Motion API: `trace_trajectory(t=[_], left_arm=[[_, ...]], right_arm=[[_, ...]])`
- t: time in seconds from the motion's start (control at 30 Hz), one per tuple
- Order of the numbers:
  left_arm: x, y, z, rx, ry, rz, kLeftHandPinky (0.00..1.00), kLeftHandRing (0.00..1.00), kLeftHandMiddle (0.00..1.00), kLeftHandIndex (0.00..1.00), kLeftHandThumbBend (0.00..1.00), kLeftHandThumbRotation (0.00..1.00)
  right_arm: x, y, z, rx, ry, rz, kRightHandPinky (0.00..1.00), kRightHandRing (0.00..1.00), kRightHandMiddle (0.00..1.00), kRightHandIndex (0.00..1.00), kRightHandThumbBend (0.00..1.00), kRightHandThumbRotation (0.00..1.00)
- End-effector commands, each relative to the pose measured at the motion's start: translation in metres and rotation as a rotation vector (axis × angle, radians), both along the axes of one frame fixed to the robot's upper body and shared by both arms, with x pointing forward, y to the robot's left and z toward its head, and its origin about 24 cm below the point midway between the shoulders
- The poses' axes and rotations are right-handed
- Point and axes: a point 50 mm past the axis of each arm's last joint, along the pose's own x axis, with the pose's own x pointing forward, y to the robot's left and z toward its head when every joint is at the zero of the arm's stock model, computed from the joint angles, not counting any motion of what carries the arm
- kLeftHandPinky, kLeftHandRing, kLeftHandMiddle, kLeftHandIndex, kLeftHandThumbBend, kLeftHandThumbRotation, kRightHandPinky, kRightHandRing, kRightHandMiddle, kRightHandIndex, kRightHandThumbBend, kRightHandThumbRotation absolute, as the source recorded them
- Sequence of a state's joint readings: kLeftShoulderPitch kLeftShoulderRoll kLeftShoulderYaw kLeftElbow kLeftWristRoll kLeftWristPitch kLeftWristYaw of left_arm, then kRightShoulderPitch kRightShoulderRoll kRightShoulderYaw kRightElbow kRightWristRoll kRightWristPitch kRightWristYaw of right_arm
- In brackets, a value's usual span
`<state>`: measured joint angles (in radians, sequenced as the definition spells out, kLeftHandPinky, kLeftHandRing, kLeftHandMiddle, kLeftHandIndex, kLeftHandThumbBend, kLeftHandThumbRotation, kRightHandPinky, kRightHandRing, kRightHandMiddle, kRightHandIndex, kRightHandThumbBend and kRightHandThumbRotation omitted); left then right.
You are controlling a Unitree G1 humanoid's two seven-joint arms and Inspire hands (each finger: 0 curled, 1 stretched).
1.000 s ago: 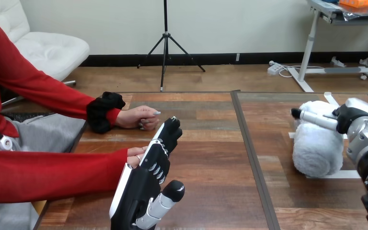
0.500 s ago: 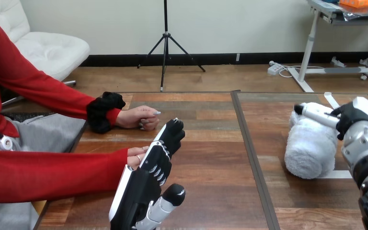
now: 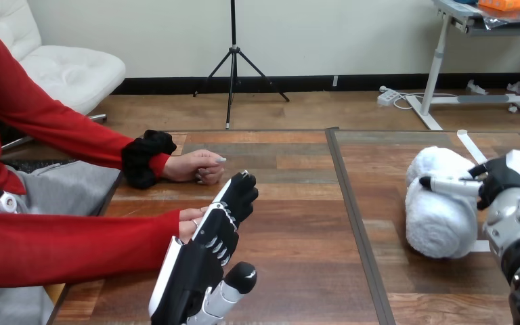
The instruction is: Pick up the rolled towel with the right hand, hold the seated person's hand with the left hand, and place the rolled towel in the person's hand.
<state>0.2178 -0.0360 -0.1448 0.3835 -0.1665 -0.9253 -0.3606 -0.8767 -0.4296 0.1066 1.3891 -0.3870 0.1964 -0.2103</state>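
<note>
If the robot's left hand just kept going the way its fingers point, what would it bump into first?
Likely nothing: the left hand points forward and slightly right, passing just right of the person's farther hand over bare table. Depth is unclear; it might brush it.

At right on table (image 3: 298, 223), rolled towel (image 3: 439, 227).

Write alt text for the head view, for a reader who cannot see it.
The robot's right hand grips a white rolled towel at the wooden table's right, while its open left hand stands edge-on beside the person's nearer hand; their farther hand rests on the table beyond it.
</note>
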Motion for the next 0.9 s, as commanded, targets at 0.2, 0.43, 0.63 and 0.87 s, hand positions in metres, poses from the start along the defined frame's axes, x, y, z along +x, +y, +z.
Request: trace_trajectory(t=[0.2, 0.43, 0.63, 0.87], left_arm=[[0.006, 0.001, 0.016, -0.021, -0.08, -0.015, 0.98, 0.95, 0.94, 0.93, 1.0, 0.75], [0.006, 0.002, 0.017, -0.024, -0.077, -0.013, 0.98, 0.95, 0.94, 0.92, 0.99, 0.75], [0.008, 0.001, 0.018, -0.026, -0.077, -0.016, 0.98, 0.95, 0.94, 0.92, 1.0, 0.74], [0.011, 0.0, 0.019, -0.022, -0.078, -0.018, 0.98, 0.94, 0.93, 0.9, 1.0, 0.75]], right_arm=[[0.005, 0.024, -0.009, 0.072, -0.028, 0.073, 0.26, 0.34, 0.48, 0.65, 0.94, 0.0], [0.005, 0.028, -0.01, 0.125, -0.067, 0.074, 0.24, 0.32, 0.49, 0.58, 0.93, 0.0], [0.006, 0.03, -0.01, 0.177, -0.094, 0.078, 0.3, 0.38, 0.49, 0.49, 0.89, 0.0], [0.007, 0.033, -0.01, 0.233, -0.136, 0.094, 0.31, 0.42, 0.58, 0.49, 0.87, 0.0]])
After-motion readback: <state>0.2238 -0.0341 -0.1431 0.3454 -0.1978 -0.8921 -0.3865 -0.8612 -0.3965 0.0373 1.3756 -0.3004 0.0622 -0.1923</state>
